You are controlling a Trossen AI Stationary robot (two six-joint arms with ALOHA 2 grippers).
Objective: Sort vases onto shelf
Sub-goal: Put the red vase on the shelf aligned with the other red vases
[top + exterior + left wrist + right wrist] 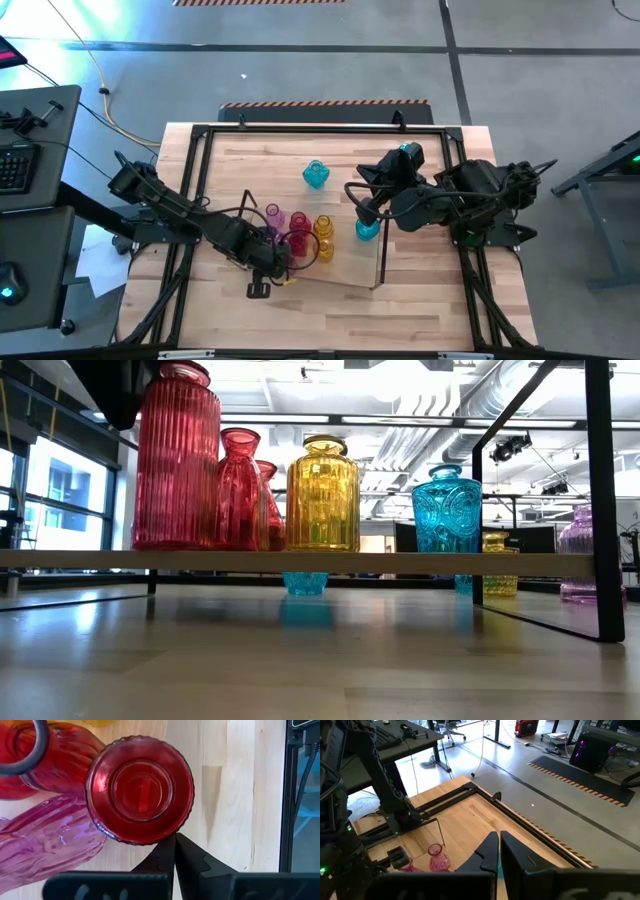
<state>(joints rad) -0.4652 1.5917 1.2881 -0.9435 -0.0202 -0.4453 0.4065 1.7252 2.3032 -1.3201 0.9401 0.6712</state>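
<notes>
Left tool point(174, 851), pinched shut and holding nothing, sits just beside a red vase point(139, 789) on the shelf point(345, 272). Right tool point(499, 851), likewise shut and empty, hangs above the worktop point(420, 310).

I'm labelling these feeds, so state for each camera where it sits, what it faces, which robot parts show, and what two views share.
High: overhead, straight down on the table; both arms, left gripper, right gripper.
Low: table height, level at the shelf; no arm clearly seen.
Left wrist: on the left arm, facing down onto a red vase; shut fingers.
Right wrist: on the right arm, facing across the table; shut fingers.
Shared: high and right wrist both show a pink vase.
</notes>
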